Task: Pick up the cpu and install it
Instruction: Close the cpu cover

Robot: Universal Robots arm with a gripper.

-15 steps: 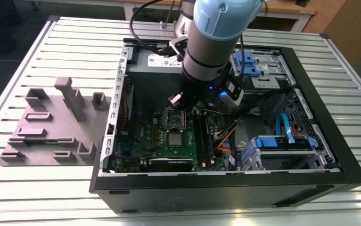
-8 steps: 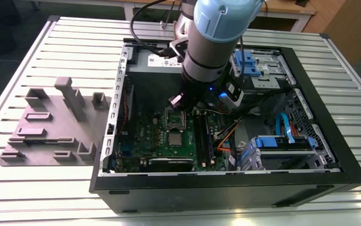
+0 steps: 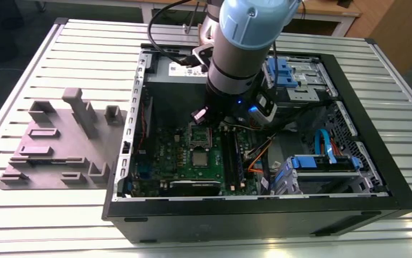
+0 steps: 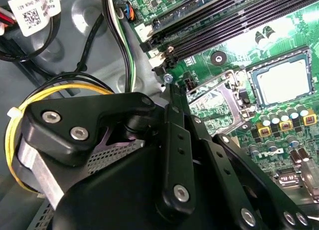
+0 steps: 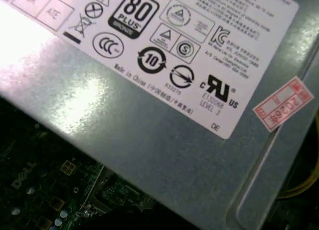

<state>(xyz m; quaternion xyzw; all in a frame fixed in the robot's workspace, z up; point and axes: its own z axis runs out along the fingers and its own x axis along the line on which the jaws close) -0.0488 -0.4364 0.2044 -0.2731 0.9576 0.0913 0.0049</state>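
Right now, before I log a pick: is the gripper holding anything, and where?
Not the cpu; it lies on the board, clear of the gripper. Anything else: no.

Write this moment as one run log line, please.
arm: inside computer case, near socket | cpu: flat on motherboard, in socket, not held

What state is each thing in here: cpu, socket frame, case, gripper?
cpu: lying flat in the motherboard socket, not held.
socket frame: open, beside the cpu rather than over it.
computer case: on its side, side panel off.
gripper: above the board near the socket frame, apart from the cpu.
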